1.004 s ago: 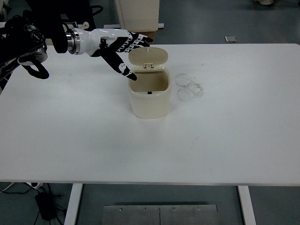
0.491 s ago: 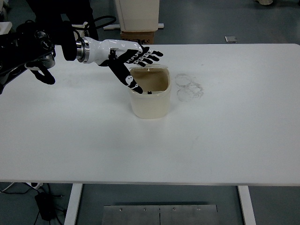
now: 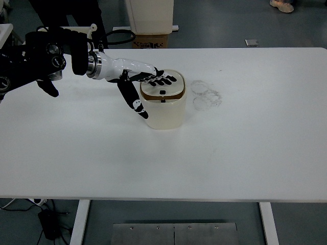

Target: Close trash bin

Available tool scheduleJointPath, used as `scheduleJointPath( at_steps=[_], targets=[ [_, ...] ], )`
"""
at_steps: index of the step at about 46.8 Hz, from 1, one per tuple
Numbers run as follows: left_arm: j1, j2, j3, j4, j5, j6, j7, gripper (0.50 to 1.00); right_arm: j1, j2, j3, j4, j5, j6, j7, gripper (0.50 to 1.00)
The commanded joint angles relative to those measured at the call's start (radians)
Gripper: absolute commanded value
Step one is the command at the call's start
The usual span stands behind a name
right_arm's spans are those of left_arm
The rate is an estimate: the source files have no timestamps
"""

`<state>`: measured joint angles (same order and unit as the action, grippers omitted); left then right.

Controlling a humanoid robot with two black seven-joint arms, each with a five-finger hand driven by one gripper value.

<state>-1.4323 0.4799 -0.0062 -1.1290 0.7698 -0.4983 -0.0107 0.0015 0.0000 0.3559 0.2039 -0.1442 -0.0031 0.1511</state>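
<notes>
Head view looks down on a white bench (image 3: 214, 153) with a cream trash bin (image 3: 163, 109) standing upright left of centre, toward the far side. Its lid (image 3: 166, 88) is nearly shut over the opening, still a little open at the front, with a small dark latch at the front edge. From the left edge a black arm reaches in, and the left robot hand (image 3: 145, 81) rests on top of the lid, fingers (image 3: 163, 79) spread and laid flat across it, gripping nothing. The thumb (image 3: 134, 102) points down along the bin's left wall, on the near side. Just right of the bin, faint ring-shaped smudges (image 3: 206, 94) mark the bench surface. Beyond the far edge stands a pale cabinet (image 3: 149, 15).
</notes>
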Motion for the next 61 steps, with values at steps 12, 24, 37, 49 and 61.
scheduleJointPath(
  at_steps=[12, 24, 37, 49, 61],
  targets=[
    [0.001, -0.009, 0.002, -0.026, 0.028, 0.000, 0.000, 1.000, 0.000, 0.000, 0.000, 0.000, 0.000, 0.000, 0.001, 0.993],
    [0.003, -0.007, 0.014, -0.037, 0.048, 0.000, 0.000, 1.000, 0.000, 0.000, 0.000, 0.000, 0.000, 0.000, 0.001, 0.993],
    [0.001, -0.007, 0.020, -0.038, 0.049, 0.000, 0.000, 1.000, 0.000, 0.000, 0.000, 0.000, 0.000, 0.000, -0.001, 0.993],
    [0.003, -0.007, 0.032, -0.048, 0.049, 0.000, -0.002, 1.000, 0.000, 0.000, 0.000, 0.000, 0.000, 0.000, 0.001, 0.993],
    [0.000, -0.006, 0.034, -0.052, 0.059, 0.004, -0.002, 1.000, 0.000, 0.000, 0.000, 0.000, 0.000, 0.000, 0.001, 0.993]
  ],
)
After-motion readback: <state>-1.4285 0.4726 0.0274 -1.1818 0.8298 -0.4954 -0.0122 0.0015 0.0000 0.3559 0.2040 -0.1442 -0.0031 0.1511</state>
